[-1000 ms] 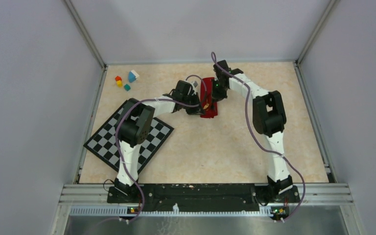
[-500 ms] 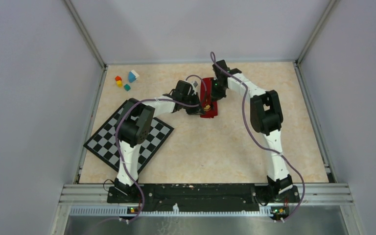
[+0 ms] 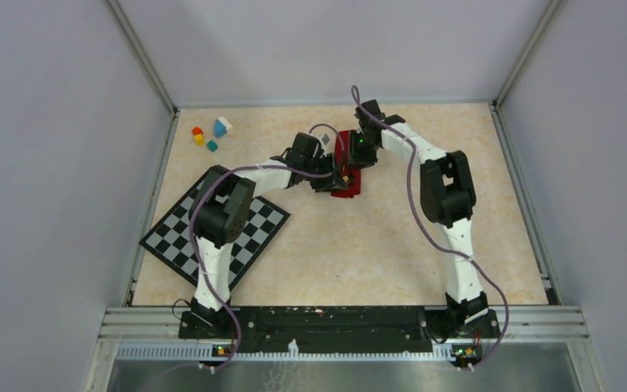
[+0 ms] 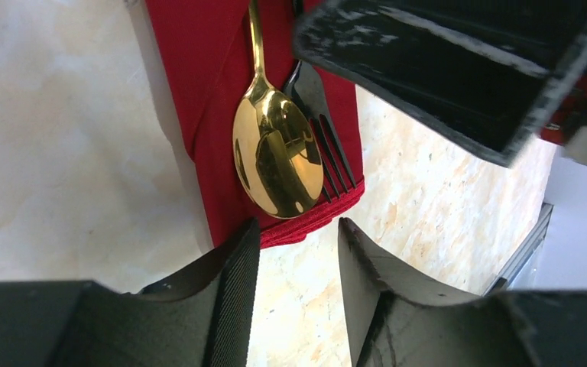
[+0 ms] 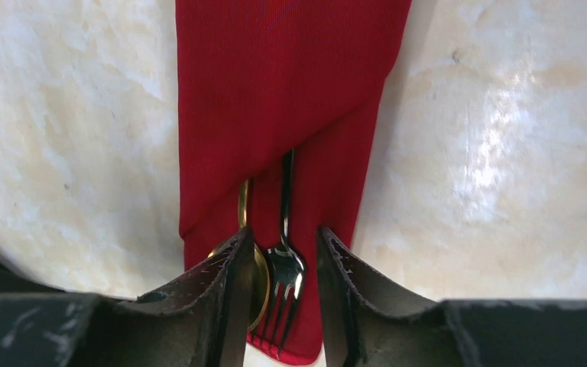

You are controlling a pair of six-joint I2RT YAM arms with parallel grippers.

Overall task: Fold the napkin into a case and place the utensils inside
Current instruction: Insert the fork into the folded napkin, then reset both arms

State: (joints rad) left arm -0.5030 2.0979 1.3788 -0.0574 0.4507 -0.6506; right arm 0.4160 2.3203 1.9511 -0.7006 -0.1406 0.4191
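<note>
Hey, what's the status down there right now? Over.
Left gripper, right gripper open, empty. Fork and spoon tucked in red case, heads showing. Nothing blocking.

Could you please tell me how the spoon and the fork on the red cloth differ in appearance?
The spoon is shiny gold; the fork is dark. The spoon ends in a round bowl, the fork in thin tines. Both lie side by side on the red napkin, handles tucked under its fold, heads exposed.
</note>
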